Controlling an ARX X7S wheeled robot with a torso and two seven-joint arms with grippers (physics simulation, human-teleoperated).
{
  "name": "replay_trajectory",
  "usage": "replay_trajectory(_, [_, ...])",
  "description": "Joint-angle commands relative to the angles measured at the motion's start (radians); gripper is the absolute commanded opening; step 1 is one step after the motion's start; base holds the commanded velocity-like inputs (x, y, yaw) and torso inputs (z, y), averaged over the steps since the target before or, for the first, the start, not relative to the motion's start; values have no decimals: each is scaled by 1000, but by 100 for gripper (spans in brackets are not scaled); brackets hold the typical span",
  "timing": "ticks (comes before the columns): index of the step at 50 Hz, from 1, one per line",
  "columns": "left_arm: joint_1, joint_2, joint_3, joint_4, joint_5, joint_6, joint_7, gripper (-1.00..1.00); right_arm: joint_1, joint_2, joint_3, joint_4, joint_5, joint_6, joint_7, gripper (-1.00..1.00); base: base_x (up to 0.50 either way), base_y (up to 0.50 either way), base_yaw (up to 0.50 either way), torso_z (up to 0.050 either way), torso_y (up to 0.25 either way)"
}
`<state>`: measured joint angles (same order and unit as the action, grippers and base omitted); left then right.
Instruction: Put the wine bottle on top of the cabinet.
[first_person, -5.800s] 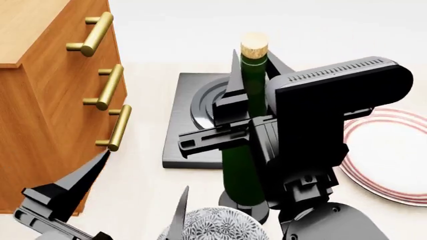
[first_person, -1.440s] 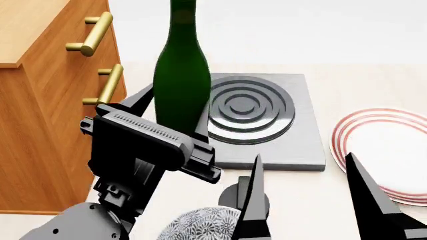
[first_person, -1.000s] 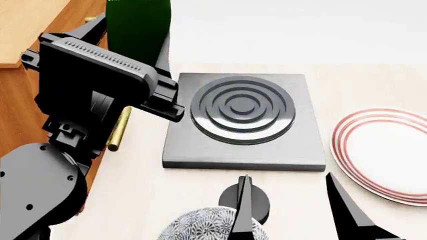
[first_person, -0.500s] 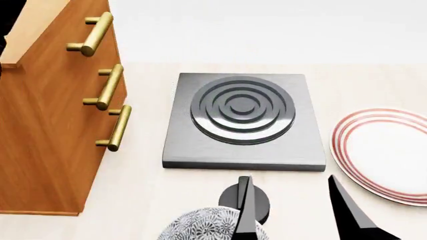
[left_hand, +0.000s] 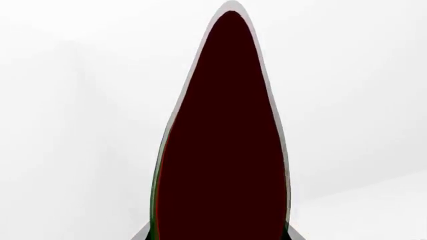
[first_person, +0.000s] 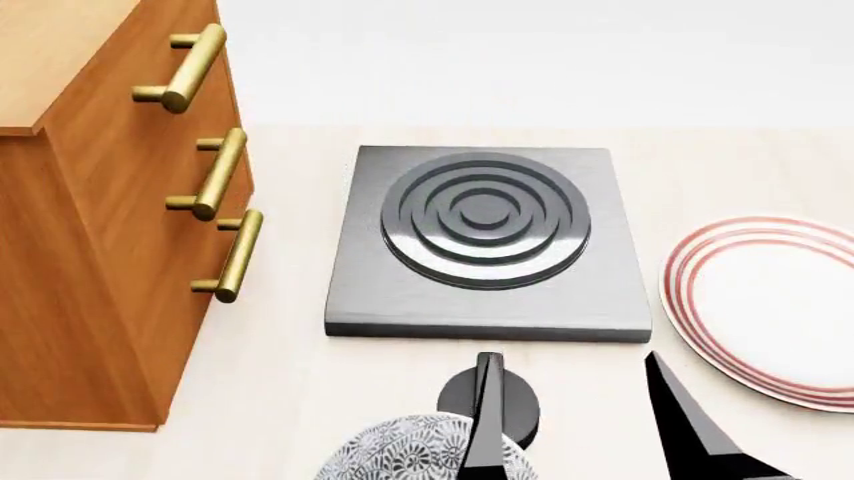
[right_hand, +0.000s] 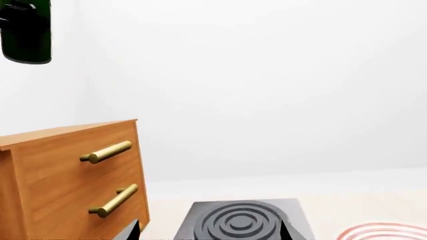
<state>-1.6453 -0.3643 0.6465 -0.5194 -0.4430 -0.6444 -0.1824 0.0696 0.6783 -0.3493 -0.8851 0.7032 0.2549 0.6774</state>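
the wine bottle (right_hand: 27, 31) hangs high in the air above the cabinet (right_hand: 67, 175), not touching its top, as the right wrist view shows. in the left wrist view the bottle fills the space just ahead of the left jaws; whether those jaws are clenched on it cannot be told. the right jaws (first_person: 574, 425) stand released, holding nothing, high over the table (first_person: 280, 400), with the grey burner plate (first_person: 487, 240) beyond them.
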Motion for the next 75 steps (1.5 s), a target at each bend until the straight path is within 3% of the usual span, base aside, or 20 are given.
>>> replay_trajectory(1, [-91, 28, -21, -205, 55, 49, 22, -100, 5, -19, 11, 4, -20, 1, -23, 100, 0, 0, 0, 0, 0])
replay_trajectory(9, [-154, 70, -1, -352, 76, 89, 72, -100, 12, -22, 2, 3, -22, 4, -25, 100, 0, 0, 0, 1, 1])
replay_trajectory(14, [-215, 125, -14, -545, 79, 179, 111, -100, 15, -21, 0, 2, -21, 7, -22, 100, 0, 0, 0, 0, 2])
replay_trajectory(18, [-223, 138, -57, -583, 40, 205, 126, -100, 15, -23, -2, 10, -23, 2, -27, 100, 0, 0, 0, 0, 0])
replay_trajectory(27, [-173, 103, -149, -517, -48, 190, 107, -100, 18, -24, -8, 6, -24, 7, -22, 100, 0, 0, 0, 0, 1])
replay_trajectory(44, [-30, 36, -211, -367, -108, 139, 18, -100, 17, -18, -9, 1, -21, 6, -15, 100, 0, 0, 0, 0, 1])
replay_trajectory(75, [140, 38, -242, -377, -129, 238, 18, -100, 18, -20, -17, 9, -15, -6, -20, 100, 0, 0, 0, 0, 1])
